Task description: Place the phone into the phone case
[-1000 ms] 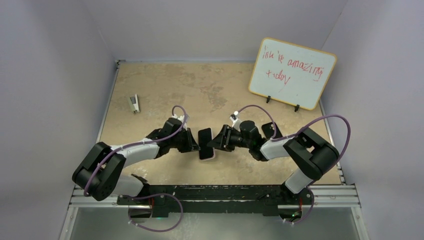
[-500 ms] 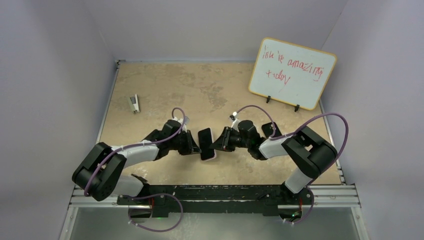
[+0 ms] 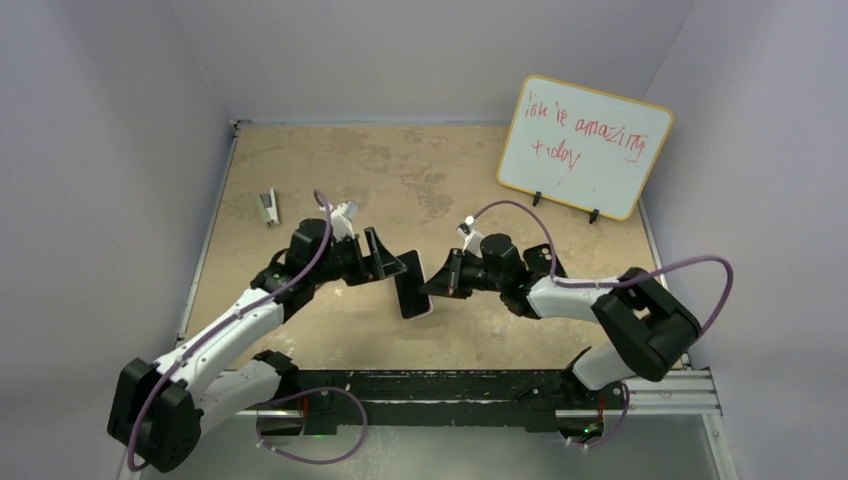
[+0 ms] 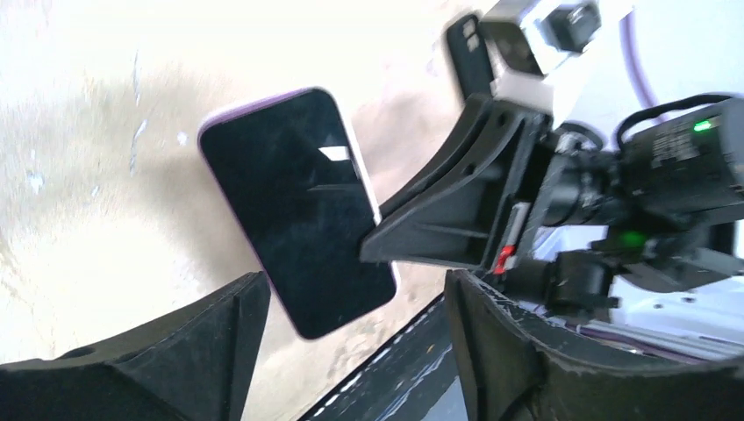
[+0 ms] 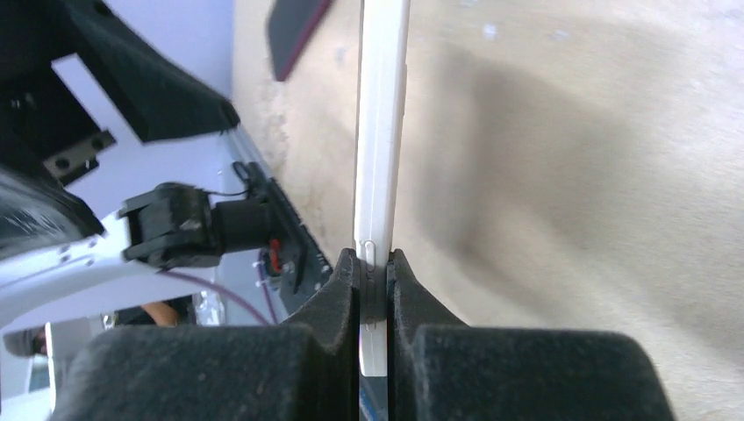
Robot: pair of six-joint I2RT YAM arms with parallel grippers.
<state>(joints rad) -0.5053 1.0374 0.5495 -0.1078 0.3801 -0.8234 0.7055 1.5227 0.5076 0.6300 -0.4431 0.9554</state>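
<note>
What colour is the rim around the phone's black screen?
Pale lilac, running round the phone; it shows best in the left wrist view.

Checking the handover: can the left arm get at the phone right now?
Probably yes. The left pincer is open and faces the phone, with nothing between them. The right pincer clamps only the phone's far edge, leaving the near edge free.
</note>
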